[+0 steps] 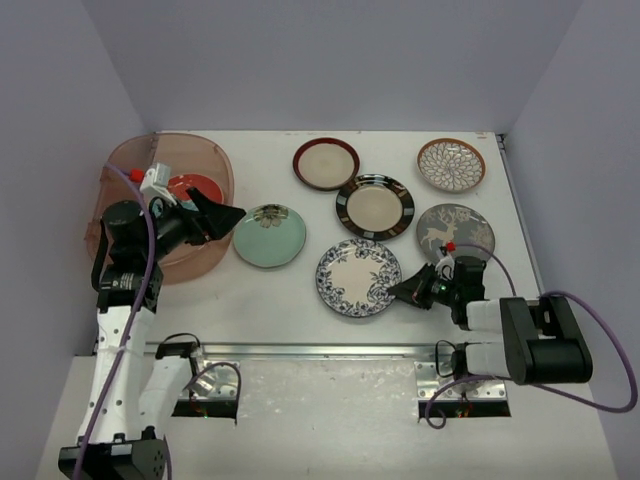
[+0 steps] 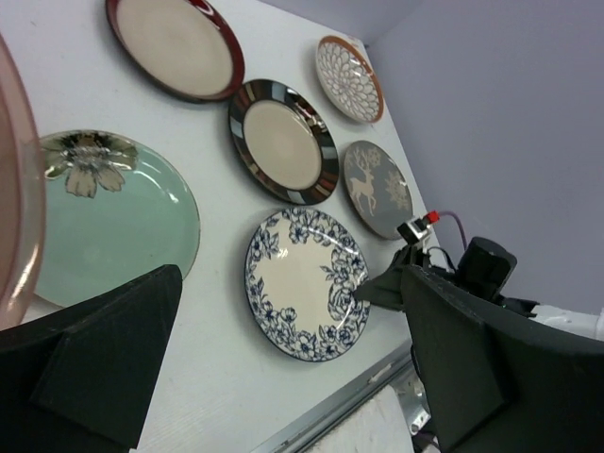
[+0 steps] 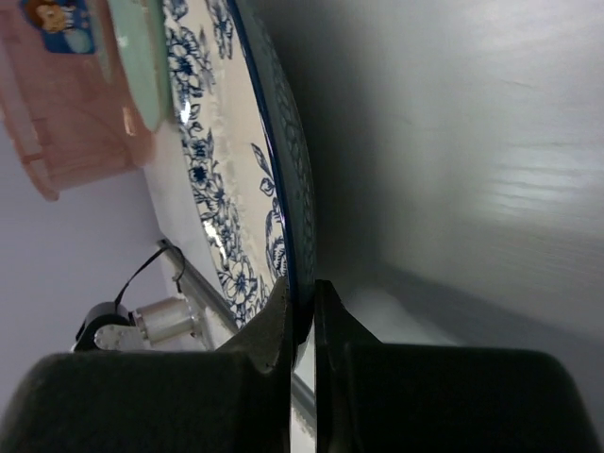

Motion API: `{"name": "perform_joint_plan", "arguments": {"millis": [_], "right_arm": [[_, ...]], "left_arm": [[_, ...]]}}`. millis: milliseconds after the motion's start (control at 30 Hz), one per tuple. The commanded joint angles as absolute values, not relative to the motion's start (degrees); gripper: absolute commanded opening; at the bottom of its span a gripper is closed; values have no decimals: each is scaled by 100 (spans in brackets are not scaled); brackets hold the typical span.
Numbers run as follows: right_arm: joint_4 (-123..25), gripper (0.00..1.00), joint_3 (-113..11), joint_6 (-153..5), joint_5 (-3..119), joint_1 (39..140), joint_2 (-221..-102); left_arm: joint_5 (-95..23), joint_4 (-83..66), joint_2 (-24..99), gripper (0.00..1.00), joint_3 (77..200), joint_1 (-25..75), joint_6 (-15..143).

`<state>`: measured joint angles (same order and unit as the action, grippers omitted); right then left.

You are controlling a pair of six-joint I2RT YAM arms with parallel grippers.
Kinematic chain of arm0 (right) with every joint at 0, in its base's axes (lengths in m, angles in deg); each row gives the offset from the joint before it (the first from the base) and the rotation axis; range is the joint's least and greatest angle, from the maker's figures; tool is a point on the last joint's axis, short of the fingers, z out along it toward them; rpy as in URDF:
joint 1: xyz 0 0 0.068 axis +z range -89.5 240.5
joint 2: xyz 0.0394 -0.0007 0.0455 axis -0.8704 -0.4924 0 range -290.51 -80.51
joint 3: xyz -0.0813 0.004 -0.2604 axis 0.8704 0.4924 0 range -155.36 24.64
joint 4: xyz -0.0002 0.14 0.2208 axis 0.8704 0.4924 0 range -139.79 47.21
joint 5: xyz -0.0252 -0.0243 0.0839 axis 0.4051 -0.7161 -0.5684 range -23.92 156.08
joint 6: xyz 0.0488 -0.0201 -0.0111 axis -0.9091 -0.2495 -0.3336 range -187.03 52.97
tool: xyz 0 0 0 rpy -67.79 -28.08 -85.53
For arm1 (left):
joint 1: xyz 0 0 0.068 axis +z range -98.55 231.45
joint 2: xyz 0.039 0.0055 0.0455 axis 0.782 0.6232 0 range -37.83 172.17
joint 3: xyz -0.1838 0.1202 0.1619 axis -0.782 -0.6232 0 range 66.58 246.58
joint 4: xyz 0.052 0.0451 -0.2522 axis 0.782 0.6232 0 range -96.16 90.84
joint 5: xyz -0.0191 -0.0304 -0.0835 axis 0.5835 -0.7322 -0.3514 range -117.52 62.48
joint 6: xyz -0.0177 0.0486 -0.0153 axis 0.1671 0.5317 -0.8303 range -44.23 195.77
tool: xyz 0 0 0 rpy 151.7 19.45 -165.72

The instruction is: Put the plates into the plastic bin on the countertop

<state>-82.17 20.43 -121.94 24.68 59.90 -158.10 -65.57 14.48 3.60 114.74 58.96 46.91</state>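
The blue-white floral plate (image 1: 358,277) lies on the countertop (image 1: 280,300). My right gripper (image 1: 405,290) is shut on its right rim; the right wrist view shows the fingers (image 3: 274,321) pinching the plate's edge (image 3: 226,189). The plastic bin (image 1: 130,165) stands at the far left with the red-and-teal plate (image 1: 197,186) inside. My left gripper (image 1: 222,215) is open and empty, over the bin's right rim, next to the mint green plate (image 1: 270,236). The left wrist view shows the blue plate (image 2: 302,283) between its spread fingers (image 2: 104,359).
The brown-rimmed cream plate (image 1: 326,163), the black-rimmed cream plate (image 1: 375,206), the petal plate (image 1: 451,164) and the grey deer plate (image 1: 455,230) lie on the far and right parts of the countertop. A metal rail (image 1: 320,350) runs along the near edge. Walls enclose three sides.
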Motion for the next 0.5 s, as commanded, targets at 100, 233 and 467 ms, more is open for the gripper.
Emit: {"name": "perform_joint_plan", "arguments": {"millis": [100,233,467], "right_arm": [[-8722,0,1325,-12764,1023,6174,-14591],[-7751,0,783,-12572,759,6220,-14193],[-6807,0,126,-12344,264,6290,-13771]], "left_arm": [[-6424,724,735,100,11174,4972,4522],[-5603,492,1381,100,11160,3636,4478],[-5079,73,2221,96,11306,2732,4386]]}}
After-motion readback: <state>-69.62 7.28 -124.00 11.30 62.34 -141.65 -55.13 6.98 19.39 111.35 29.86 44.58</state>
